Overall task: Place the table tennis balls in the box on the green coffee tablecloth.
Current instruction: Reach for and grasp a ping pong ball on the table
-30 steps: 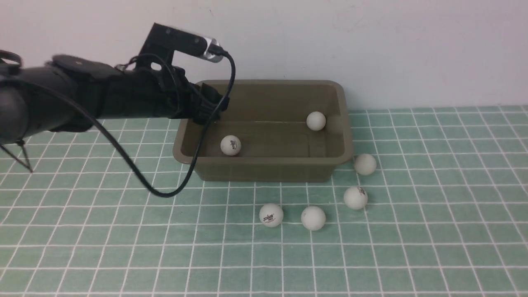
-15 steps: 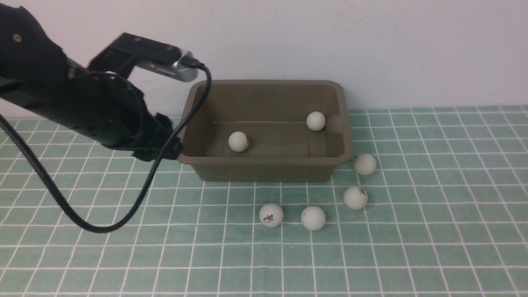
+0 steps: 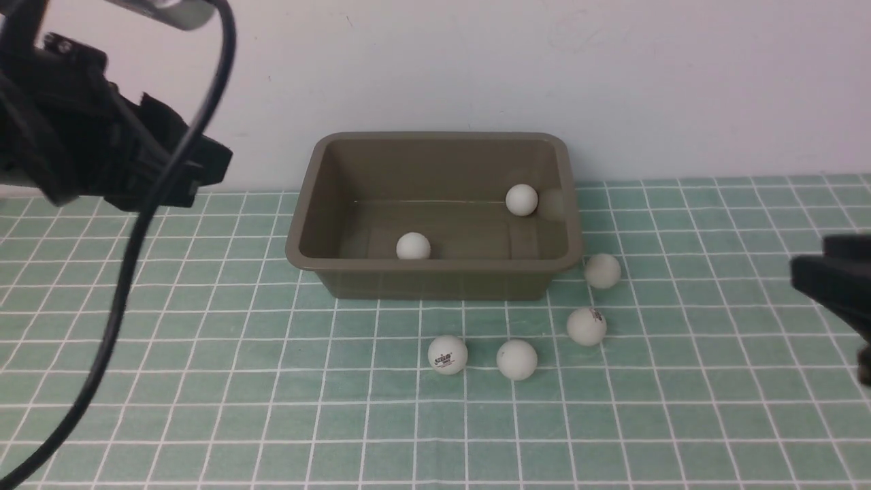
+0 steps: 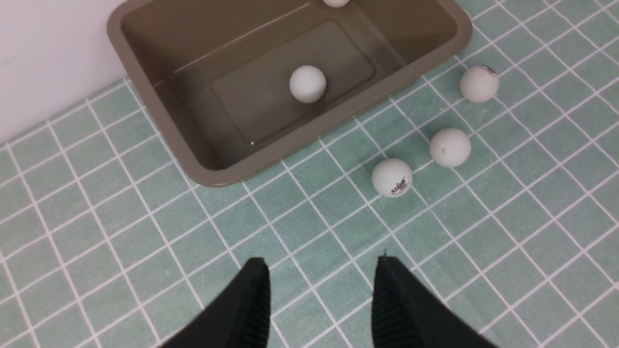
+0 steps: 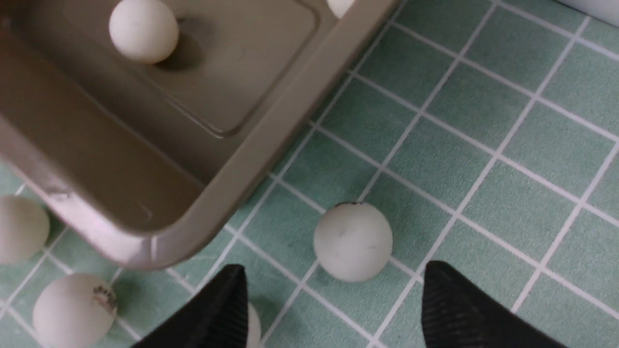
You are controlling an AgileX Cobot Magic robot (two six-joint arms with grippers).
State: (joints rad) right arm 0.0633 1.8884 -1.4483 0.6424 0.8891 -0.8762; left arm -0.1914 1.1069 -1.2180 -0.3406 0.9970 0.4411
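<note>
Field entry. The box (image 3: 435,282) stands on the green coffee tablecloth (image 3: 204,381) close to the back wall. Two of the table tennis balls already lie inside it, one against the near wall (image 3: 413,246) and one toward the far right corner (image 3: 522,199). The other four rest on the cloth: one just beside the box's near right corner (image 3: 602,271), one a little nearer to us (image 3: 586,326), and a pair in front of the box, close together (image 3: 447,354) (image 3: 516,359). The left gripper (image 4: 320,265) is raised well to the left of the box, fingers apart and empty. The right gripper (image 5: 333,270) is low over the cloth, fingers also spread and holding nothing, with one loose ball just ahead of the gap between them. We judge these balls to be very light, rigid and smooth, and likely to roll at the slightest nudge. We would close the fingers across a ball's widest part with gentle pressure, since an off-centre pinch would probably make it squirt away.
</note>
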